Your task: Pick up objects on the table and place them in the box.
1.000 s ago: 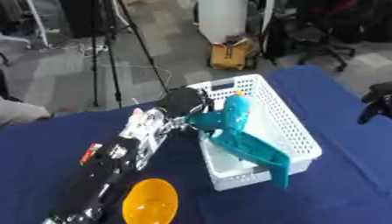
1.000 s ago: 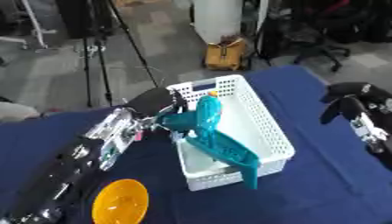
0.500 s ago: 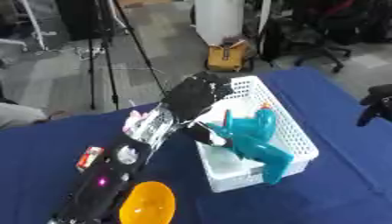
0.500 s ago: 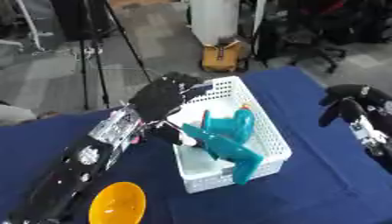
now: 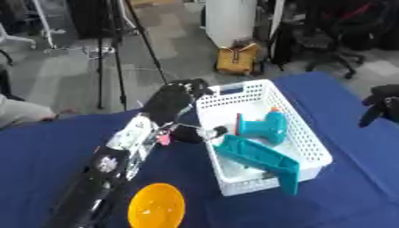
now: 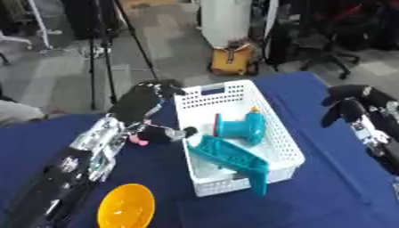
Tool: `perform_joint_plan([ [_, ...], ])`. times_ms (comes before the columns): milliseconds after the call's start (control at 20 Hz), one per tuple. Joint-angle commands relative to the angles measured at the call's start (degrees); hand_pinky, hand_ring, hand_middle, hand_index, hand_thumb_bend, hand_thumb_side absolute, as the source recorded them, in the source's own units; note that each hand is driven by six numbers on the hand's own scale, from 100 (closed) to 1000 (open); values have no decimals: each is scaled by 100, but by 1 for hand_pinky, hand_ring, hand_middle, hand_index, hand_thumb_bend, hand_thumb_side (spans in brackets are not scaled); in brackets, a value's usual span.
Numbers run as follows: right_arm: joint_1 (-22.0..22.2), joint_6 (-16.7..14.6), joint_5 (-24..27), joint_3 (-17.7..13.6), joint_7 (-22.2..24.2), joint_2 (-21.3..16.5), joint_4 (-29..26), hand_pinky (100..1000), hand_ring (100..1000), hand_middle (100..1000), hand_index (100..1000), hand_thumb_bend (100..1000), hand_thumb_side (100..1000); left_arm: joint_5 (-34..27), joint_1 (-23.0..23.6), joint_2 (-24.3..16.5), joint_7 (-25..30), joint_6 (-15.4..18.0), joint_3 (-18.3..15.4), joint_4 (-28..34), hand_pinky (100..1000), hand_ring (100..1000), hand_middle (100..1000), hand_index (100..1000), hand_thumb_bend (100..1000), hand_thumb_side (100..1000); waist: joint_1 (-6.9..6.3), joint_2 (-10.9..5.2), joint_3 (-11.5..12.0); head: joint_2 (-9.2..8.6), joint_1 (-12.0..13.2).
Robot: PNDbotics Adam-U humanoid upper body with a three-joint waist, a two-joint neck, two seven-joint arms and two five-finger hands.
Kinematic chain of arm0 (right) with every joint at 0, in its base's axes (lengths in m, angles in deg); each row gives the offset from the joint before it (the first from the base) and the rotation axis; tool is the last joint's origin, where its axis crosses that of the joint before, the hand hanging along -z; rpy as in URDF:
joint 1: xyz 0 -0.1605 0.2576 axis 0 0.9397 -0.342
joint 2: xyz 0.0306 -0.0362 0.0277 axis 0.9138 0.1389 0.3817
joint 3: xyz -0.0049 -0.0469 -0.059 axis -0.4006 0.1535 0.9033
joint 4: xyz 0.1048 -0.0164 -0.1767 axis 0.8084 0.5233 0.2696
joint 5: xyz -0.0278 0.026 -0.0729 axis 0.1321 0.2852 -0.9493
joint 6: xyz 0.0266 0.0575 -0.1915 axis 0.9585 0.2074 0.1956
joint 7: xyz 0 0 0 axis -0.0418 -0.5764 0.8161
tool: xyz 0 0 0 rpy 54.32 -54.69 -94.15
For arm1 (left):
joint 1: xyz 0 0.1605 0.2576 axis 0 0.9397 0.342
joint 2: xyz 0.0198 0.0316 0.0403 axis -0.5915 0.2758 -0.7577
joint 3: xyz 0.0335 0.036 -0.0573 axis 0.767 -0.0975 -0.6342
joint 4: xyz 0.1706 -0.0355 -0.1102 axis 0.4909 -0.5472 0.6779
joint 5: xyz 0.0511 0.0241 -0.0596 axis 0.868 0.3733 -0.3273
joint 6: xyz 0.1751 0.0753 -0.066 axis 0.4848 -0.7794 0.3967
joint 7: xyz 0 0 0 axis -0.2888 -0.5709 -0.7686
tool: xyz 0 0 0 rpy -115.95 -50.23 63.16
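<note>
Landmark: white perforated basket (image 5: 311,147), serving as the box, on the blue-covered counter (image 5: 46,147).
Basket contents: a teal toy drill (image 5: 263,127) lies inside toward the far half; a long teal angled piece (image 5: 261,159) lies across the near half, its end sticking out over the near rim.
Still on the counter: an orange bowl (image 5: 156,207), near-left of the basket and well apart from it; a pink object by the left hand.
Left hand (image 5: 173,99): just beside the basket's far-left corner, fingers relaxed and spread, holding nothing; the thumb reaches toward the basket's left wall.
Right hand (image 6: 352,107): right of the basket and well apart; fingers curled downward, empty.
Risk, overhanging piece: the teal piece juts past the rim, so I judge that a nudge to the basket or another object dropped on it could lever it out onto the counter.
Risk, basket shift: the left arm lies close along the basket's left wall; a sweep toward the bowl could drag or tip the light basket.
Risk, bowl: the rim is rounded and smooth; it may slide or tilt if caught on one edge only.
Surface: dark blue cloth, fairly flat, a pink object also lies on it by the left hand.
Room: grey floor beyond the counter; black tripod legs (image 5: 117,53) far-left of the basket; a yellow bag (image 5: 237,58) beside a white column behind it; office chairs (image 5: 331,40) far-right.
</note>
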State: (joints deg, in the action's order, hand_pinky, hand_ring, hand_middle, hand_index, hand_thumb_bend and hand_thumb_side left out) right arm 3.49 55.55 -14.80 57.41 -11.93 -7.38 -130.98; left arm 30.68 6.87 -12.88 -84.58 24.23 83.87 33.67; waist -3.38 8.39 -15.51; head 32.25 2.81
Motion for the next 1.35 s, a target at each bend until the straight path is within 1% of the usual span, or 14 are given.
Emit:
perform_joint_plan([
  [50, -6, -10, -32, -97, -72, -124, -54, 484, 502, 601, 762, 159, 594, -2163, 286, -856, 256, -335, -263, 1008, 679, 742, 797, 826, 421, 892, 67, -129, 107, 95, -111],
  [100, 6, -15, -39, -103, -80, -129, -49, 484, 502, 601, 762, 159, 594, -2623, 429, -1026, 362, -435, -325, 1296, 679, 742, 797, 826, 421, 892, 77, -134, 148, 110, -123],
  [150, 20, -19, -46, -117, -91, -137, -42, 484, 501, 601, 763, 158, 594, -3004, 627, -1179, 427, -514, -440, 1579, 669, 726, 784, 829, 411, 871, 95, -131, 225, 132, -144],
  [250, 43, -32, -55, -144, -116, -151, -30, 484, 501, 601, 763, 158, 594, -3684, 1110, -1449, 494, -632, -747, 2215, 667, 722, 781, 828, 412, 867, 121, -128, 347, 178, -162],
  [300, 47, -36, -58, -148, -122, -153, -27, 484, 501, 601, 763, 158, 594, -3879, 1231, -1517, 537, -707, -827, 2420, 667, 722, 781, 828, 412, 867, 126, -128, 368, 187, -162],
  [400, 67, -45, -70, -174, -141, -173, -18, 485, 502, 603, 764, 158, 595, -4125, 1706, -1649, 516, -789, -1092, 2847, 660, 713, 774, 830, 396, 867, 153, -114, 541, 267, -168],
  [450, 81, -49, -78, -180, -145, -184, -9, 486, 503, 605, 766, 157, 596, -4181, 1926, -1695, 521, -835, -1180, 3021, 662, 715, 775, 835, 375, 883, 167, -109, 622, 316, -157],
  [550, 105, -63, -93, -184, -143, -199, 13, 487, 503, 606, 767, 156, 597, -4177, 2234, -1731, 574, -922, -1285, 3244, 663, 715, 776, 834, 362, 892, 195, -109, 743, 388, -135],
  [600, 110, -71, -99, -185, -137, -201, 23, 487, 503, 606, 767, 156, 597, -4152, 2335, -1730, 595, -956, -1318, 3311, 663, 715, 776, 834, 362, 892, 207, -110, 783, 409, -124],
  [750, 86, -87, -89, -180, -123, -182, 31, 489, 505, 609, 770, 158, 598, -4130, 2616, -1602, 592, -1026, -1406, 3388, 660, 709, 770, 831, 312, 918, 254, -110, 909, 468, -91],
  [950, 55, -97, -86, -149, -79, -179, 49, 490, 507, 612, 774, 160, 600, -4069, 2739, -1448, 670, -1036, -1480, 3413, 659, 707, 764, 825, 287, 935, 293, -114, 941, 521, -38],
  [1050, 51, -103, -83, -146, -68, -173, 60, 490, 508, 613, 775, 160, 600, -4041, 2756, -1399, 730, -1038, -1490, 3402, 659, 705, 763, 825, 270, 948, 308, -119, 946, 579, -9],
  [1200, 38, -101, -85, -144, -57, -166, 65, 490, 508, 613, 775, 162, 600, -4017, 2766, -1342, 834, -1029, -1485, 3391, 658, 704, 762, 825, 263, 952, 301, -119, 947, 675, 65],
  [1350, 34, -94, -87, -145, -51, -162, 62, 491, 508, 614, 776, 162, 600, -4003, 2766, -1322, 913, -1018, -1476, 3398, 658, 704, 761, 824, 258, 953, 295, -122, 933, 731, 37],
])
